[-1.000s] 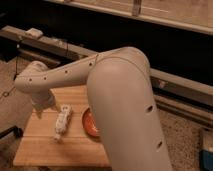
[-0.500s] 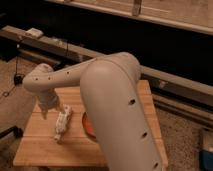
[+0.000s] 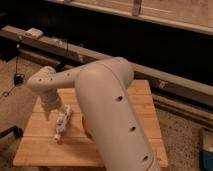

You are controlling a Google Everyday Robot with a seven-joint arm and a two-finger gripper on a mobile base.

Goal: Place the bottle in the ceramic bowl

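The step in hand looks like the grasp: the bottle (image 3: 61, 125) is not yet in the bowl (image 3: 85, 124). It lies on the table (image 3: 40, 150) just beside the bowl, on the side toward the left of the view. The gripper (image 3: 56, 111) hangs low over the bottle's upper end, the end farther from the camera, but is still well clear of it. Whether the gripper is open or closed cannot be told from this view.

The next move, as I judge it, calls for a firm hold across the bottle's slim body. After that comes a lift clear of the table, a short carry sideways to above the bowl, and a release low enough that the bottle does not bounce out.

The bottle is small, slim and whitish. It lies on its side at a slant, its lower end pointing away from the bowl and toward the table's near edge. Faint darker marks show along it; the cap end cannot be made out.

Of the bowl only an orange-red sliver shows, since the robot's thick pale arm covers the rest. This makes the room inside it hard to judge.
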